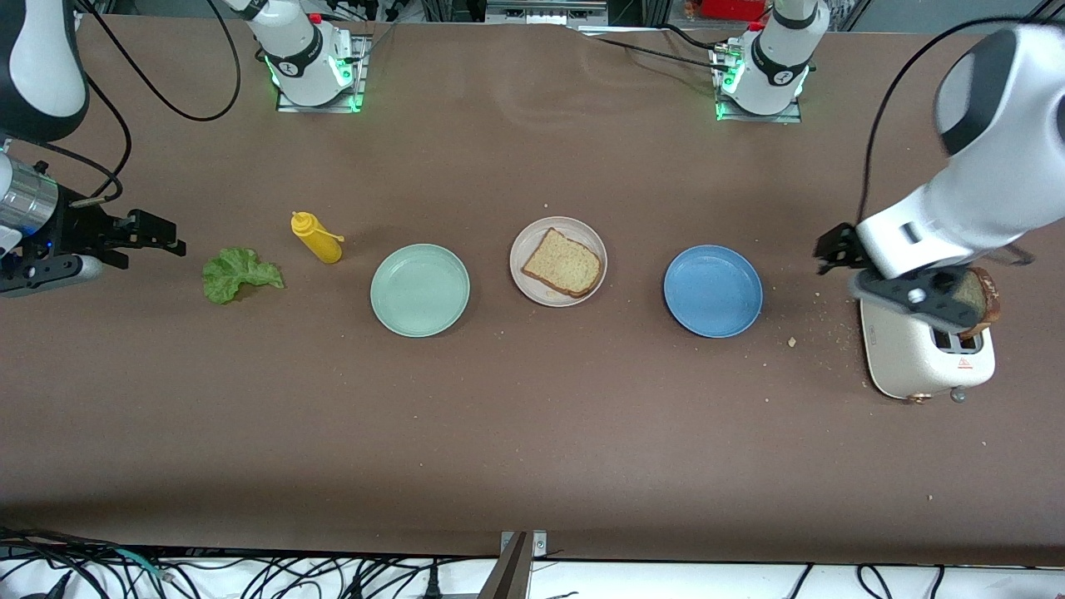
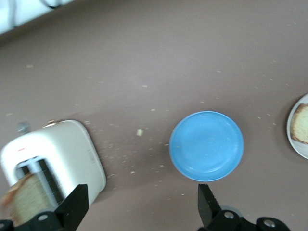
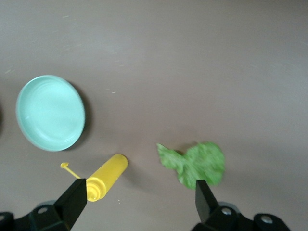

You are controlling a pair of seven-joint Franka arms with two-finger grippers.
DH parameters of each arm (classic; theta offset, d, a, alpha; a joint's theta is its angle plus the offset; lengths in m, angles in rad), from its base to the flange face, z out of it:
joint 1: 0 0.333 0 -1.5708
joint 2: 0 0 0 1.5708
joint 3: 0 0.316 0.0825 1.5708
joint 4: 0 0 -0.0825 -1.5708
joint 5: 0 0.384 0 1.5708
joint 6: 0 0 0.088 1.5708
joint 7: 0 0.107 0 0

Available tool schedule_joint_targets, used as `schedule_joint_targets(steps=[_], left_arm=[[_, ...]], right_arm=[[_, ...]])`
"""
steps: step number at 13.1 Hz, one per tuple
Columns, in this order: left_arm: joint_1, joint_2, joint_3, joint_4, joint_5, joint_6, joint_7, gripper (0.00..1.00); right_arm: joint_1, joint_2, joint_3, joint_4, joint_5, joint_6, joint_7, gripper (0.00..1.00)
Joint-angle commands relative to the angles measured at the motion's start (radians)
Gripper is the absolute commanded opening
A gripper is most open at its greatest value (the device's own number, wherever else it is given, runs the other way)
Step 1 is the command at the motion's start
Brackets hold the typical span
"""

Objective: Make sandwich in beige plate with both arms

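Note:
The beige plate (image 1: pixel 526 249) sits mid-table with one tan bread slice (image 1: pixel 562 263) lying on it. A second bread slice (image 1: pixel 982 295) sticks up out of a white toaster (image 1: pixel 915 366) at the left arm's end. My left gripper (image 1: pixel 840 249) hangs open and empty over the table between the toaster (image 2: pixel 62 154) and the blue plate (image 2: pixel 206 146). A ruffled green lettuce leaf (image 1: pixel 237 274) lies on the table toward the right arm's end. My right gripper (image 1: pixel 166 235) is open and empty, in the air just beside the lettuce (image 3: pixel 197 162).
A mint green plate (image 1: pixel 420 289) and a blue plate (image 1: pixel 713 290) flank the beige plate. A yellow squeeze bottle (image 1: pixel 318 238) lies between the lettuce and the mint plate. Crumbs are scattered around the toaster.

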Motion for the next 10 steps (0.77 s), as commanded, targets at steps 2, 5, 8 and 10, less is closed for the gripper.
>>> schedule_joint_targets(steps=[2, 5, 8, 10], left_arm=[[-0.028, -0.17, 0.094, -0.139, -0.108, 0.005, -0.115, 1.0], [-0.035, -0.235, 0.093, -0.183, -0.11, 0.001, -0.267, 1.0], [-0.026, -0.206, 0.087, -0.152, -0.149, -0.054, -0.263, 1.0], [-0.026, -0.206, 0.085, -0.152, -0.15, -0.059, -0.261, 1.0]], right_arm=[[-0.002, -0.02, -0.052, -0.141, 0.248, 0.04, -0.45, 1.0], [-0.002, -0.021, -0.092, -0.241, 0.425, 0.017, -0.768, 1.0], [-0.004, 0.006, -0.17, -0.27, 0.499, -0.111, -1.041, 1.0], [-0.004, 0.036, -0.224, -0.273, 0.511, -0.186, -1.219, 1.0]])
